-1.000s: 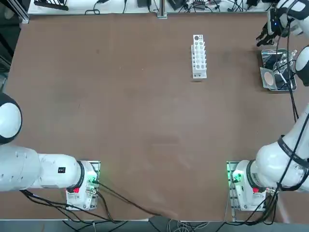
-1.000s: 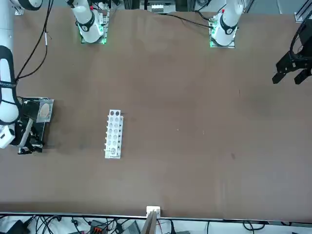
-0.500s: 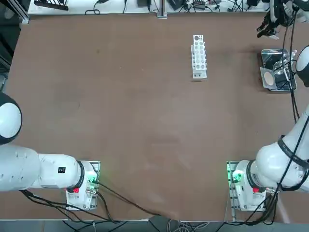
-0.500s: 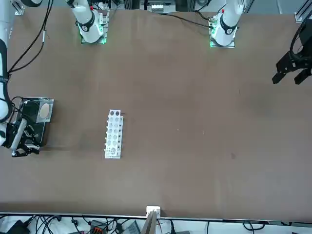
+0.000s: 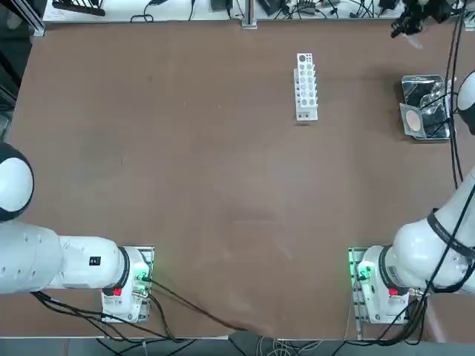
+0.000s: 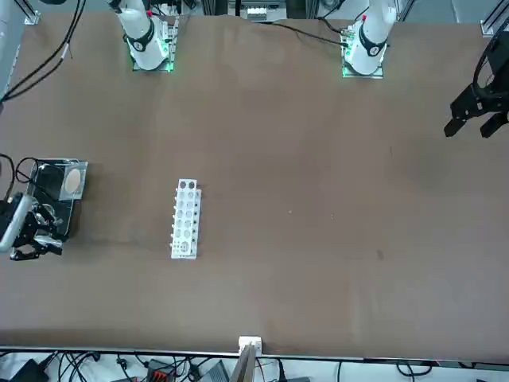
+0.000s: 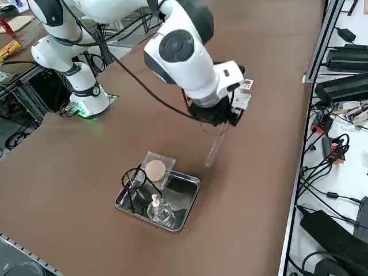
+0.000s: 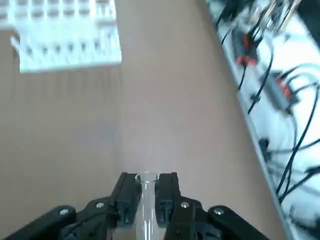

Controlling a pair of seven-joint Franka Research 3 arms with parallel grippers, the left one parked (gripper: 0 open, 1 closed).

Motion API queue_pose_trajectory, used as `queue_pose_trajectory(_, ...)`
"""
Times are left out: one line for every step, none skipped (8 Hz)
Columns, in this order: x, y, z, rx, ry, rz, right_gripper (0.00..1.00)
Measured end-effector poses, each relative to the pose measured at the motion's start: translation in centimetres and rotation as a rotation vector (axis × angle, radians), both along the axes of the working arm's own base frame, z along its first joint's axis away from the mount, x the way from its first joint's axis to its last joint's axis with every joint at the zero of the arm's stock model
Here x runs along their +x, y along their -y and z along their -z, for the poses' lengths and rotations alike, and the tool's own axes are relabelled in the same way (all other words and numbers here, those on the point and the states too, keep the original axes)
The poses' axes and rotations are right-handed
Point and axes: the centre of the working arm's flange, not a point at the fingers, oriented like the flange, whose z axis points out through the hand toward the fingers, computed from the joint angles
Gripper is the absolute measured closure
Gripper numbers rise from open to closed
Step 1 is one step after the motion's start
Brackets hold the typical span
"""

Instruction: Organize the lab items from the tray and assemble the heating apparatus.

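Observation:
My right gripper [image 7: 221, 118] is shut on a clear glass test tube [image 7: 213, 149], which hangs tilted below the fingers. In the wrist view the tube [image 8: 146, 200] sits between the black pads. The gripper [image 5: 407, 22] hovers beyond the steel tray [image 7: 190, 180], near the table's far right corner. In the tray are a small clear glass burner [image 7: 158, 210], a black wire ring tripod [image 7: 133, 179] and a grey mesh with a beige centre [image 7: 155, 170]. From the front, the gripper [image 6: 32, 239] shows beside the tray [image 6: 49, 165].
A white holed test-tube rack [image 5: 305, 85] stands on the brown table left of the tray, also in the wrist view [image 8: 65, 35]. Cables and power strips [image 7: 339, 86] run along the table's far edge.
The right gripper has lifted away from the tray and moved toward the table's far edge, carrying the test tube. The items in the tray have not moved.

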Motion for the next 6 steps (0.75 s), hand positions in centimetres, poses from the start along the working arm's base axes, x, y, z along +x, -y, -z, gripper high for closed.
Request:
queue_pose_trajectory(0.1,-1.0,-1.2,0.080,0.021,0.012,0.78)
queue_pose_trajectory(0.3,-2.3,-1.8,0.182,0.034,0.020,0.78)
queue_pose_trajectory(0.6,-4.0,-2.0,0.299,0.051,0.024,0.78)
queue_pose_trajectory(0.8,-5.6,-1.9,0.420,0.066,0.028,0.78)
queue_pose_trajectory(0.8,-6.9,-1.7,0.528,0.069,0.020,0.78)
queue_pose_trajectory(0.8,-8.3,-1.8,0.603,0.067,0.001,0.78)
